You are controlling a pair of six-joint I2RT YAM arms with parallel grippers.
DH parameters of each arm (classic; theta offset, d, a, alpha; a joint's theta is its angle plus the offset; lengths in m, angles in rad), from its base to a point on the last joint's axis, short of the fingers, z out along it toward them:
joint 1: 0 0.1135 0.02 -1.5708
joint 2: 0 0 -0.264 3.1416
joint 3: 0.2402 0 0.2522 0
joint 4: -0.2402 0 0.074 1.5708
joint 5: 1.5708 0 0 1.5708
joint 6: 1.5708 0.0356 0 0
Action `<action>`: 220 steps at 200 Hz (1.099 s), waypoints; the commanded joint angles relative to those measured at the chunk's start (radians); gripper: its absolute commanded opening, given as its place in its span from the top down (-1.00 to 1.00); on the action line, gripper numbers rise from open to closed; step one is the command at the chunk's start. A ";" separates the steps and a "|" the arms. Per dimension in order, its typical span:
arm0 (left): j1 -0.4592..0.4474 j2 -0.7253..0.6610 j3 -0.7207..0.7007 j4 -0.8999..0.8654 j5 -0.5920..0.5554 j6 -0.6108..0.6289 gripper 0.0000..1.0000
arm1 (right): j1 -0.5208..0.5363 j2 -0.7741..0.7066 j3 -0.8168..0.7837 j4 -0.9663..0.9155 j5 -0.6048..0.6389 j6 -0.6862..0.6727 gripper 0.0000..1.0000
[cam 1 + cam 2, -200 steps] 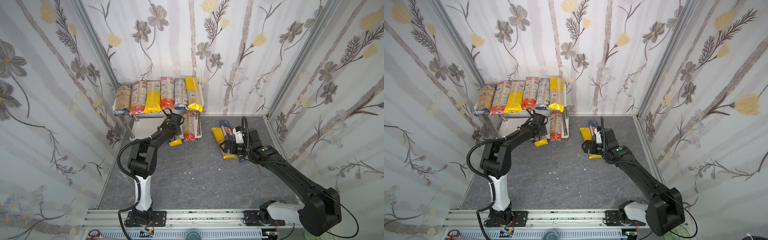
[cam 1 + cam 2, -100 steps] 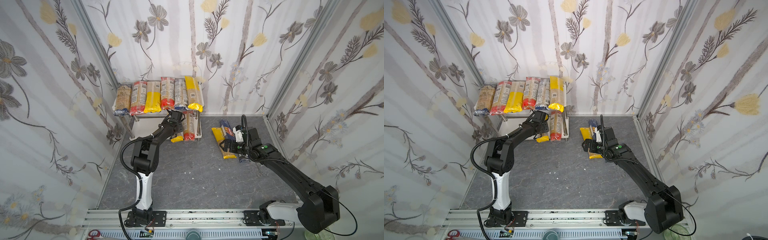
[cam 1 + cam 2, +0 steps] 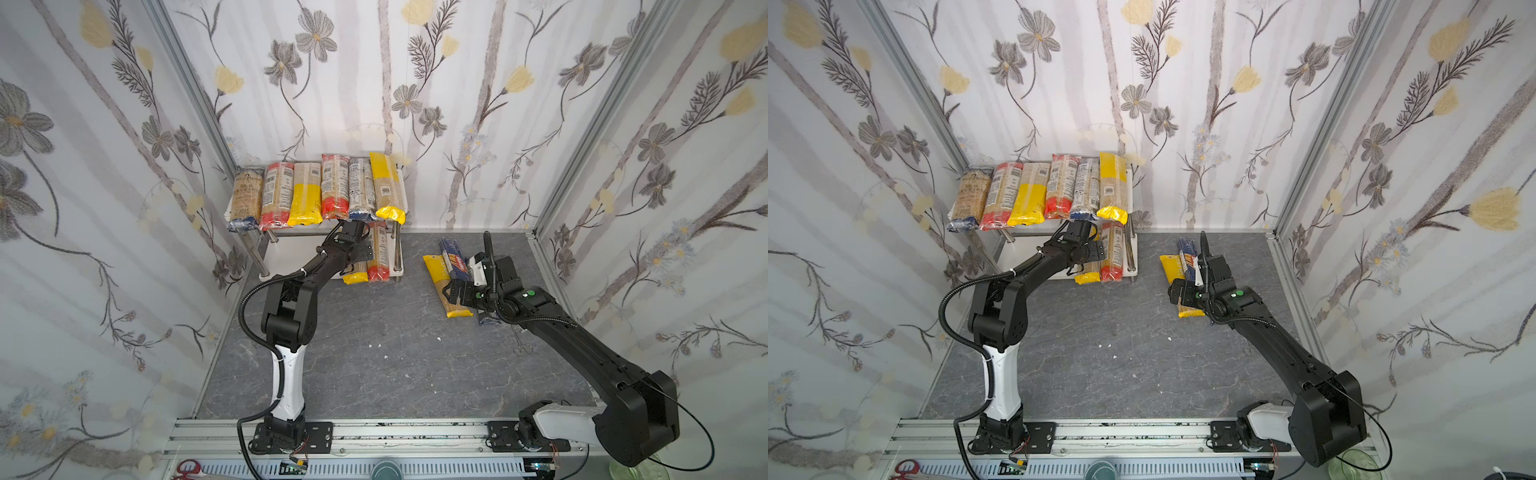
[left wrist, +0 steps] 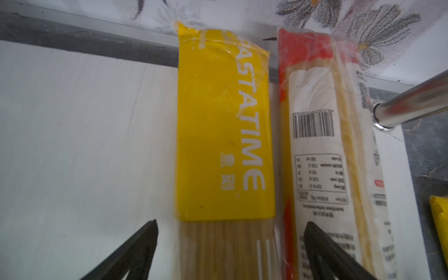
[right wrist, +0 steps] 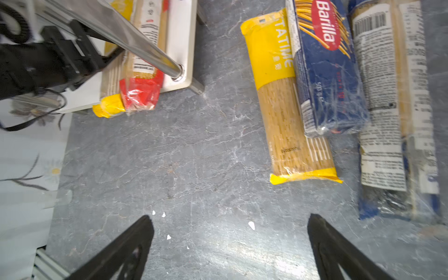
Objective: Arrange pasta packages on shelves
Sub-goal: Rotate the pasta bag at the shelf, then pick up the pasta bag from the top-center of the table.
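Grey stone-patterned tabletop, enclosed by flower-papered walls. At the back stands a two-tier rack of white boards and shiny metal posts. Six long clear packets of tan spaghetti lie side by side on its upper board, their yellow, red and blue ends overhanging the front edge.

On the lower board a yellow-ended spaghetti packet lies against a red-ended spaghetti packet. Both poke past the front edge, and a metal post stands just beside the red one. Bare white board runs from the yellow packet toward the left wall.

The left gripper sits under the upper board, its jaws spread wider than the yellow-ended packet and astride it. One finger lies over the red-ended packet, perhaps touching it. In both top views the upper board hides the fingers.

The right gripper hangs with jaws spread wide over bare tabletop, holding nothing. Near it lie three more packets:
- A second yellow-ended packet.
- A dark blue Barilla packet, overlapping the second yellow-ended packet's long edge.
- A white-labelled blue-ended packet, cut off by the frame and mostly hidden under the right arm in the top views.
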 commanded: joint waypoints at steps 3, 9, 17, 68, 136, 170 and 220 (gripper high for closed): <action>0.001 -0.058 -0.048 0.015 -0.022 -0.001 -0.97 | 0.001 0.010 0.008 -0.036 0.087 0.020 -0.99; 0.000 -0.075 -0.066 0.015 -0.020 -0.005 -0.97 | 0.000 0.015 0.006 -0.039 0.089 0.025 -0.99; 0.000 -0.098 -0.094 0.015 -0.020 -0.013 -0.97 | 0.000 0.018 0.005 -0.040 0.083 0.029 -0.99; -0.019 -0.270 -0.314 0.021 -0.025 -0.085 -0.99 | 0.001 -0.003 -0.009 -0.044 0.075 0.057 -0.99; -0.129 -0.556 -0.569 0.023 0.006 -0.187 -1.00 | 0.018 -0.130 -0.051 -0.140 0.150 0.139 -0.99; -0.263 -0.606 -0.588 0.023 0.049 -0.283 -1.00 | 0.040 -0.205 -0.027 -0.278 0.243 0.205 -0.99; -0.464 -0.405 -0.438 0.026 -0.016 -0.387 -1.00 | 0.029 -0.334 -0.060 -0.343 0.291 0.225 -0.99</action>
